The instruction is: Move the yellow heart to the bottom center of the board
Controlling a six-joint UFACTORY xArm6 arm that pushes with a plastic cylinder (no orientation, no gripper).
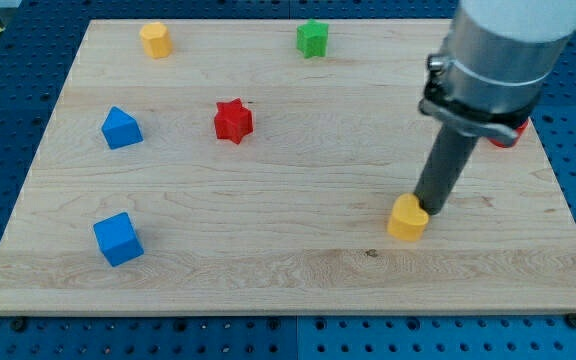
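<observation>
The yellow heart (407, 218) lies on the wooden board (268, 200), right of centre and in its lower half. My tip (430, 209) sits right against the heart's upper right side. The dark rod rises from there to the arm's grey body at the view's top right.
A yellow hexagon block (154, 39) and a green star (312, 38) lie along the top edge. A red star (233, 120) is left of centre. Two blue blocks (121, 128) (118, 238) lie at the left. A red block (508, 130) is mostly hidden behind the arm.
</observation>
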